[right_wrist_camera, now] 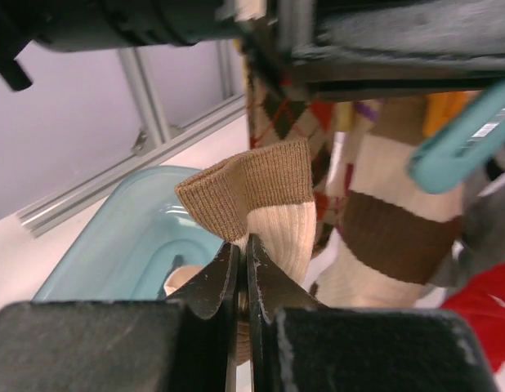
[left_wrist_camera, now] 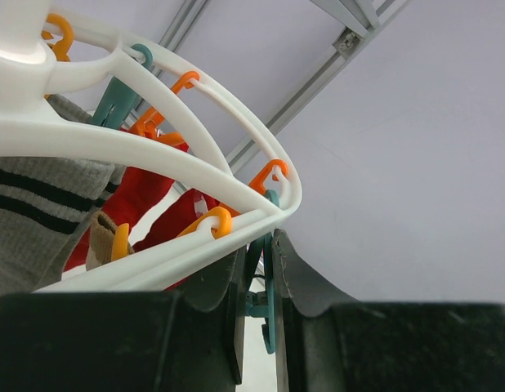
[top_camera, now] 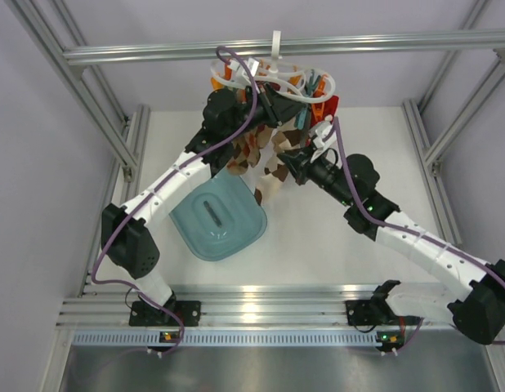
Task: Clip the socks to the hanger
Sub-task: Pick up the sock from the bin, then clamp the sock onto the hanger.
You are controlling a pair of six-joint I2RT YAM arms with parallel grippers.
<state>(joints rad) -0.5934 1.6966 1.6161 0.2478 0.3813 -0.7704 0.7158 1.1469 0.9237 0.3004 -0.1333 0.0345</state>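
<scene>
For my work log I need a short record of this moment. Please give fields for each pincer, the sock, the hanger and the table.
left pincer: closed around a teal peg at the hanger's rim
right pincer: shut on a cream-and-tan sock, near its tan cuff
hanger: white ring, hooked over the aluminium bar, with orange and teal pegs
already hanging: argyle sock, red sock, grey striped sock
table: teal container between the arms
</scene>
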